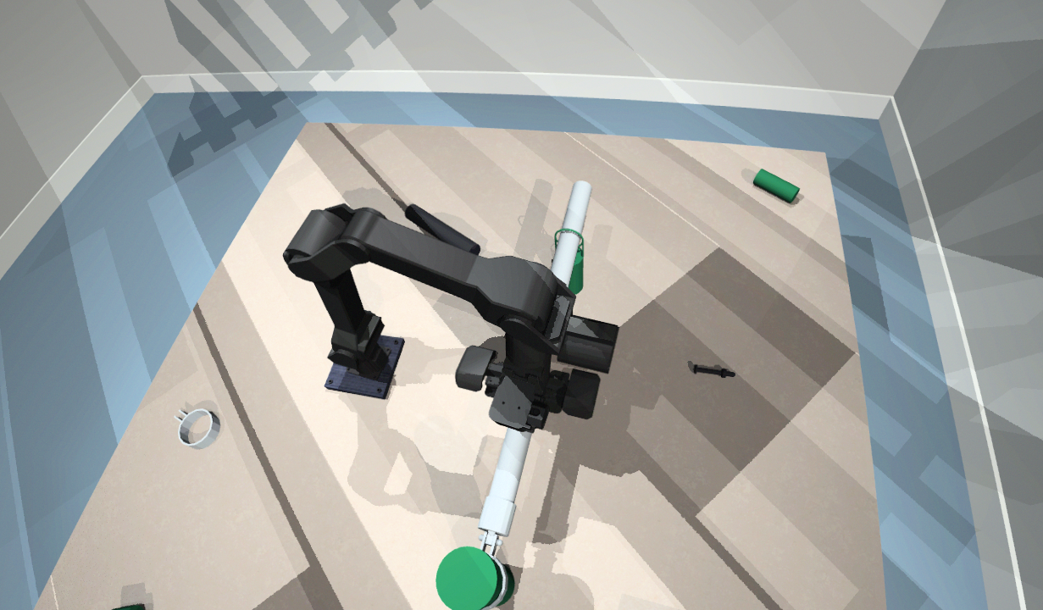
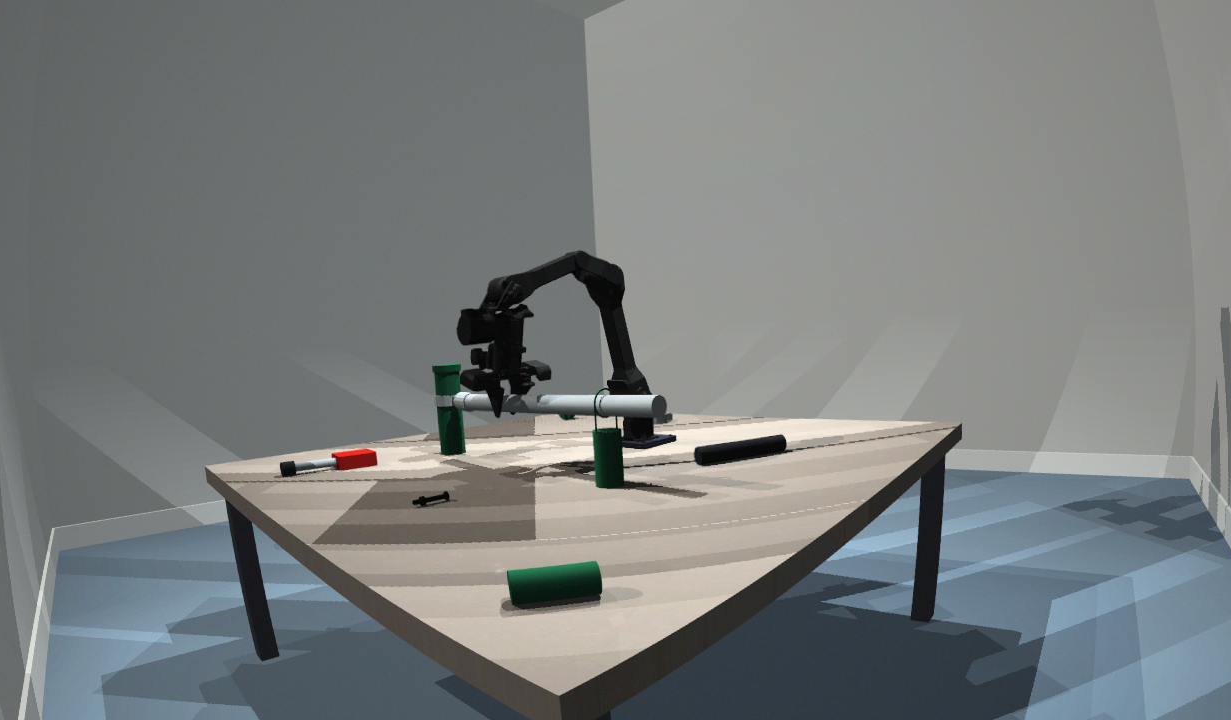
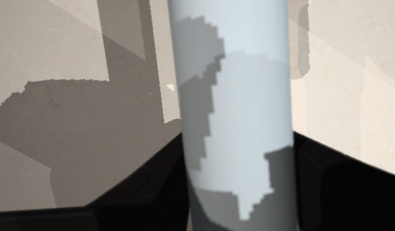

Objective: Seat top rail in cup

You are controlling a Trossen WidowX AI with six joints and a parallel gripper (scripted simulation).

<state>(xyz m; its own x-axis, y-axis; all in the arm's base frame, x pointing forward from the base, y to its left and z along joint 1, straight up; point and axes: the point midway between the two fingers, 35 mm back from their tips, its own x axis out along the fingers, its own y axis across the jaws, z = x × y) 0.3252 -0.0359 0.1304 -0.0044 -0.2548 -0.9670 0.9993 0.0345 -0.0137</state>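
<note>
My tool [image 1: 518, 421] is clamped on the top rail [image 1: 513, 457], gripping it mid-length; wrist view shows the rail [image 3: 236, 112] filling the gap between my dark fingers.

Rail sits level above the worktop [image 2: 762, 501]. Its far part passes through the green loop cap [image 1: 569, 236] on the short green post [image 2: 607, 456]; free end sticks out past the loop. Near end runs into the pale rail-end cup [image 1: 497, 515] beside the big post [image 2: 448, 409], whose green cap [image 1: 468, 578] shows from the top view. No gap visible between rail and cup from above; can't tell how deep it sits. Brace band [image 2: 444, 400] is a light ring on the upper part of the big post, a bit below the cap.

Clutter on the worktop, all apart from the rail:
- loose green cylinder [image 1: 775, 185] near the far right corner
- small black bolt [image 1: 712, 370] right of my wrist
- spare metal band ring [image 1: 198, 427] left of my base plate [image 1: 341, 383]
- dark tube [image 2: 740, 448] lying flat behind the arm
- red-handled tool [image 2: 329, 462] near the big post

Nothing lies against the rail's line.
</note>
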